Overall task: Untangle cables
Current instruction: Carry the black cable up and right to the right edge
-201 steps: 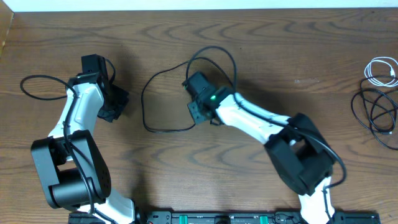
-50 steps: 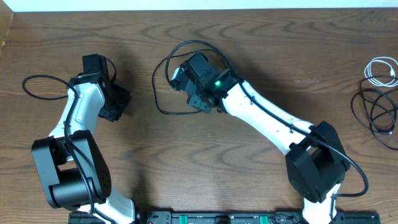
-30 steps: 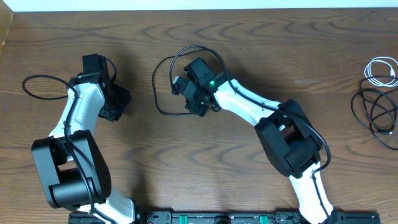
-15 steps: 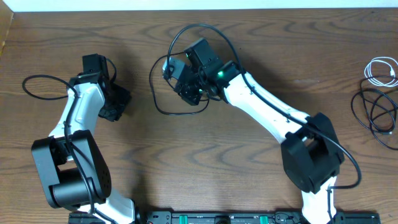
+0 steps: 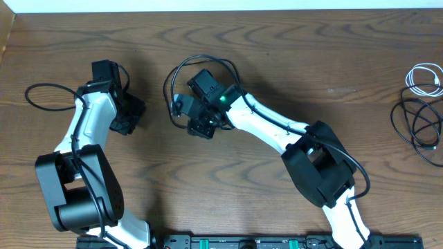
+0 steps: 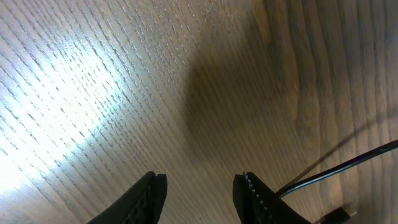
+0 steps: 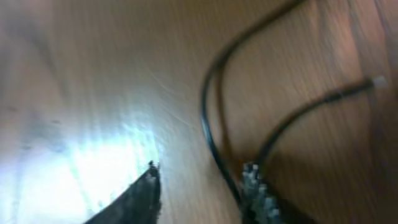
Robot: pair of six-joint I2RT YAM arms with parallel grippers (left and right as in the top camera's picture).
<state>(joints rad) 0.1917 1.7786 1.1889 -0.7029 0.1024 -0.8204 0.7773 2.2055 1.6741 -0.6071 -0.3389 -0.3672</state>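
Untangling partway (one cable apart).
My right pincer (image 7: 200, 171) wide, empty, beside thin black looped cable (image 7: 207, 118); black coils (image 5: 414, 123) at 3 o'clock remain.

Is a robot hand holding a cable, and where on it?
Neither. Left gripper is open on nothing; right gripper is open, black cable lying beside one finger, unpinched.

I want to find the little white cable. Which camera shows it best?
The overhead view. The white cable lies coiled at the far right, whole, just above a bundle of black cables. The left wrist view shows only a black cord; the right wrist view shows a blurry black cable. Neither shows the white one.
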